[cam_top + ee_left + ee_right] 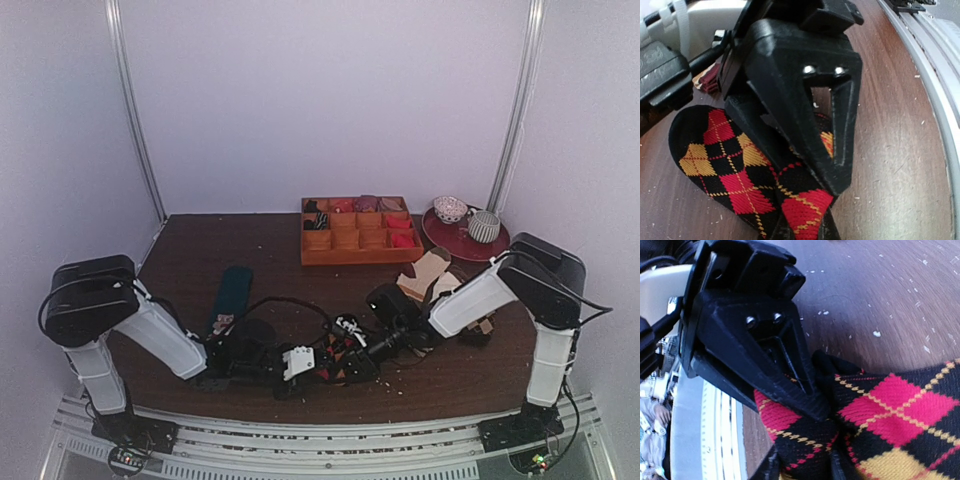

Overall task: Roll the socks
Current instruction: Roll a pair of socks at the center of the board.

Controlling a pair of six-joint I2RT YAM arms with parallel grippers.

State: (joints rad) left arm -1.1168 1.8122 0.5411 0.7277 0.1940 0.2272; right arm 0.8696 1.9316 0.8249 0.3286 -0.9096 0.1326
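Note:
The black socks with red and orange diamonds point(340, 358) lie bunched at the table's front middle, between my two grippers. My left gripper point(318, 362) is shut on one end of the socks point(735, 165); the knit fills the gap between its fingers point(805, 212). My right gripper point(352, 360) is shut on the other end of the socks point(900, 415); a fold of knit is pinched between its fingers point(805, 450). Both grippers sit low at the table surface, almost touching each other.
A dark teal sock point(230, 295) lies left of centre. A brown-and-beige sock point(428, 275) lies under the right arm. An orange compartment tray point(360, 230) and a red plate point(465, 240) with cups stand at the back. The table's front edge and metal rail point(935, 75) are close.

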